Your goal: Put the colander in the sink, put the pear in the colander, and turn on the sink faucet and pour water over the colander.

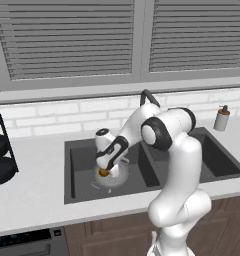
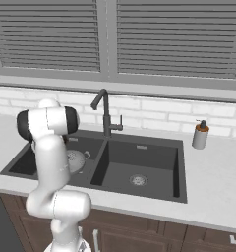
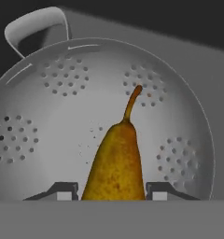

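End effector (image 3: pixel 112 191) pinching the pear (image 3: pixel 116 163) between its two fingertips, stem pointing away, poised directly over the colander (image 3: pixel 62 116), colander sitting in the left basin of the sink (image 1: pixel 77 170)

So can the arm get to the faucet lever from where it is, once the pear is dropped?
Probably yes: the end effector holds the pear over the colander, and nothing stands between it and the sink faucet.
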Tool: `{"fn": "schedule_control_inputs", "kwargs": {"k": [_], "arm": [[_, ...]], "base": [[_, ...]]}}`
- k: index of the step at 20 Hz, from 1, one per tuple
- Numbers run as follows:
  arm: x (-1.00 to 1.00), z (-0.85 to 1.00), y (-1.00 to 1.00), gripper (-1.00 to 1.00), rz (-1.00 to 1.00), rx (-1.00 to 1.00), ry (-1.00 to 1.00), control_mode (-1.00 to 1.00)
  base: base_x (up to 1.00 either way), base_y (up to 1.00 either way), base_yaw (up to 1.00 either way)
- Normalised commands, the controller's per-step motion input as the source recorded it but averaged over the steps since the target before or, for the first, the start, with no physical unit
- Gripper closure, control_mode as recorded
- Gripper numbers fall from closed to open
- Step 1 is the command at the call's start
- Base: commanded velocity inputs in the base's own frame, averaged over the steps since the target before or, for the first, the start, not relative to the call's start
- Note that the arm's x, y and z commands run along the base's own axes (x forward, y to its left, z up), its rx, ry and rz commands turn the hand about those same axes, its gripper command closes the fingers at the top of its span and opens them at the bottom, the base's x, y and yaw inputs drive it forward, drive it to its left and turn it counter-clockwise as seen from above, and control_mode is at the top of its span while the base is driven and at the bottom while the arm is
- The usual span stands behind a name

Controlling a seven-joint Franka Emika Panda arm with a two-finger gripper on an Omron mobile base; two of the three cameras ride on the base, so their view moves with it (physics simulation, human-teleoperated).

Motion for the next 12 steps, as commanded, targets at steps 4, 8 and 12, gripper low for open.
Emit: {"fn": "schedule_control_inputs", "kwargs": {"k": [4, 8, 12], "arm": [[0.41, -0.30, -0.13, 1.00, -0.03, 0.00, 0.07, -1.00], [0.23, -0.51, -0.01, 1.00, 0.00, 0.00, 0.06, -1.00], [0.09, -0.48, 0.00, 1.00, 0.00, 0.00, 0.02, -1.00]], "base": [[0.00, 0.00, 0.00], [0.00, 0.00, 0.00], [0.00, 0.00, 0.00]]}}
